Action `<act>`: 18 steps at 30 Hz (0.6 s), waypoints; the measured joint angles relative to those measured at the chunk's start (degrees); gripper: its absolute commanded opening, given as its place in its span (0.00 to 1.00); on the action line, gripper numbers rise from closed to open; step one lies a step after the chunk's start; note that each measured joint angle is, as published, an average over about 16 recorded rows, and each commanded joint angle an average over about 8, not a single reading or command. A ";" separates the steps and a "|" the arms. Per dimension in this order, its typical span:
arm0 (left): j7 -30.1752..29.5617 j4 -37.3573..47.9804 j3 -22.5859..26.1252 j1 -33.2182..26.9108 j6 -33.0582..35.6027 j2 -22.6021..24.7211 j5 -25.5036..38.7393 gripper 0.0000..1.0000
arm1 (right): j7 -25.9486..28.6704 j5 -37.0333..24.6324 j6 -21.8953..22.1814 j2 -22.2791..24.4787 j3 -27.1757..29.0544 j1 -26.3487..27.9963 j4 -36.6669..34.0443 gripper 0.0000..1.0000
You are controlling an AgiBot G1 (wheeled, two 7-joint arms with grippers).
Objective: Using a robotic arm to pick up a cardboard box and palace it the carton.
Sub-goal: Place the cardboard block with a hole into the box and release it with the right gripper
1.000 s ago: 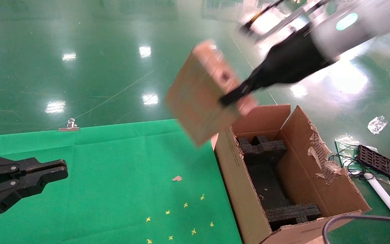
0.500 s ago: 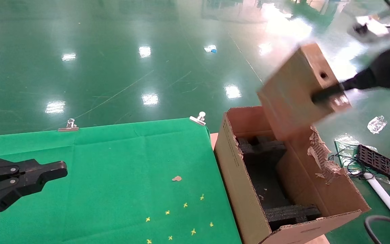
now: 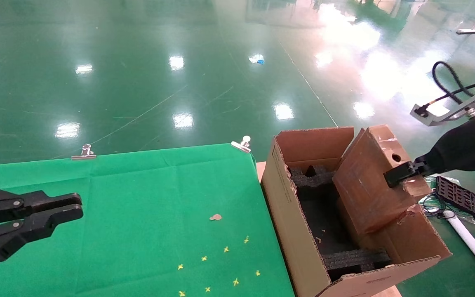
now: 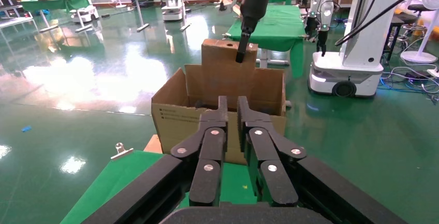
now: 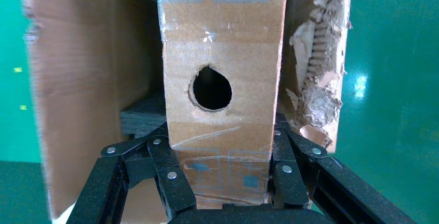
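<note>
Gripping one cardboard box (image 3: 369,181) tilted over the carton (image 3: 303,231) right edge, my right gripper (image 3: 398,173) is clamping it; left gripper (image 3: 56,208) is hovering closed over the green cloth (image 3: 146,198)

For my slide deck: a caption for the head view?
Right gripper lowers the tilted cardboard box into the foam-lined carton; left gripper idles over green cloth.
</note>
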 measured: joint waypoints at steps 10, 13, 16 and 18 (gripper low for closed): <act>0.02 0.00 0.03 -0.01 -0.02 -0.01 -0.02 1.00 | -3.19 -0.27 2.99 -3.14 -0.99 -5.88 -8.85 0.00; 0.02 0.00 0.05 -0.01 -0.02 -0.02 -0.03 1.00 | -4.24 -0.06 4.09 -3.87 -0.96 -7.46 -11.19 0.00; 0.03 0.00 0.06 -0.01 -0.02 -0.02 -0.04 1.00 | -5.11 0.32 5.33 -4.62 -0.81 -9.09 -13.35 0.00; 0.03 0.00 0.06 -0.01 -0.03 -0.03 -0.04 1.00 | -5.54 0.59 6.26 -5.19 -0.69 -10.24 -14.69 0.00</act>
